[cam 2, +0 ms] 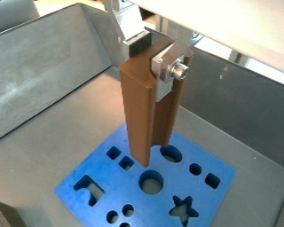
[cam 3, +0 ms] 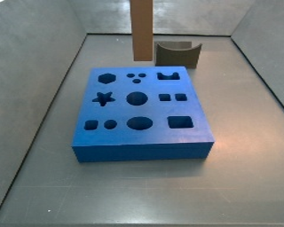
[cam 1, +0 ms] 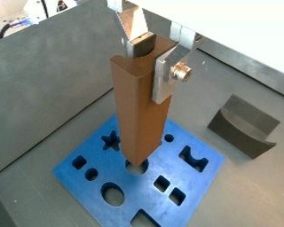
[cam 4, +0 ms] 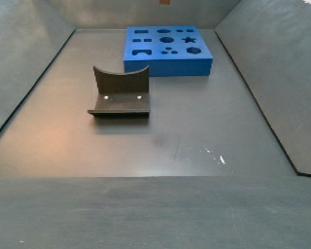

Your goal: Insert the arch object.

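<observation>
Blue board [cam 3: 142,115] lies flat on the bin floor, holes facing up, so insertion has to come straight down. Arch object [cam 1: 142,106] hangs upright over the board, lower end just above or touching the board's top near a round hole and the arch-shaped hole [cam 1: 195,158]; can't tell if it's actually in contact. Vertical hold looks like pre-alignment w/ the slot, insertion not yet done. Dark grey block [cam 4: 120,92] sits well apart from the board, so no interference. Gripper [cam 2: 151,60] is above the board, plates clamped on the bar's upper end, keeping lower end free to enter.
</observation>
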